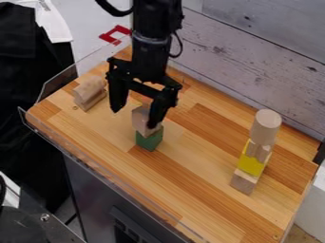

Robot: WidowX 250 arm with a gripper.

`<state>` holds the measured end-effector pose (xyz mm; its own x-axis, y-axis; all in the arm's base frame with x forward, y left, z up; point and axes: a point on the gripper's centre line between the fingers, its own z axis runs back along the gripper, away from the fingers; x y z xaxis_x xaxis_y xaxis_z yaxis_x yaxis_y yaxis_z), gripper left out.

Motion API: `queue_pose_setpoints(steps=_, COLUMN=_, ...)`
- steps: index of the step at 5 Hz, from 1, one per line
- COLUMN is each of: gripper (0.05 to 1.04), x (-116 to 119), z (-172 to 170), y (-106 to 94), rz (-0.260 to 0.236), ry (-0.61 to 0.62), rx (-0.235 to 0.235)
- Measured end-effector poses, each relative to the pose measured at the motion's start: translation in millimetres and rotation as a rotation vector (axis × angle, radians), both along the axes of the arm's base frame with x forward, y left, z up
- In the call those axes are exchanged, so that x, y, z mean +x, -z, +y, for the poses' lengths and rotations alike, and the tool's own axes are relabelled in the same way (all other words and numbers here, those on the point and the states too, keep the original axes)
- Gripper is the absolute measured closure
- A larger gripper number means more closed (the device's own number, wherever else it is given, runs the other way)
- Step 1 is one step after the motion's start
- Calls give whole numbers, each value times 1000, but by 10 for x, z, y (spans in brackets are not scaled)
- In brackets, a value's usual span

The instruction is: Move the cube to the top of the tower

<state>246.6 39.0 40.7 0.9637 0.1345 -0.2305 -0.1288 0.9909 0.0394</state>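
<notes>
"Where is the wooden cube (141, 118) being supported?"
"On the green block (149, 141); the claw (134, 118) is being held with fingers apart."
"And the striped tabletop (190, 166)?"
"It's being backed by whitewashed planks (254, 54)."

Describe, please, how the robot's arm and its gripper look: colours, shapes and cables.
The arm is black, thick and roughly cylindrical, with a greyer ring around it. A thick black cable curves at one side and a thinner dark cable loops at the other. The gripper is black too, angular, with two chunky jaws.
</notes>
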Motion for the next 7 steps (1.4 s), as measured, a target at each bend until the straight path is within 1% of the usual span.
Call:
queue_pose_setpoints(steps=1, gripper=127, x=9, z=-12, y=7, rz=-2, ry=0, rx=-8)
queue_pose_setpoints(steps=2, gripper=347, x=43, z=-53, y=13, rz=-22, ry=0, rx=-12)
queue_pose_setpoints(steps=3, gripper=521, x=35, z=-68, y=29, rz=-23, ry=-11, rx=-10)
queue_pose_setpoints(steps=4, gripper=521, x=5, z=-117, y=1, rz=-7, ry=-23, rx=-24)
queue_pose_setpoints(steps=5, gripper=521, x=21, z=-286, y=-397, rz=-98, ry=-31, rx=-143)
queue_pose_setpoints(steps=6, gripper=521, x=26, z=-472, y=-812, rz=-174, ry=-41, rx=-235)
queue_pose_setpoints(steps=7, gripper=521, x=62, z=-667, y=-1106, rz=-157, ry=-32, rx=-198)
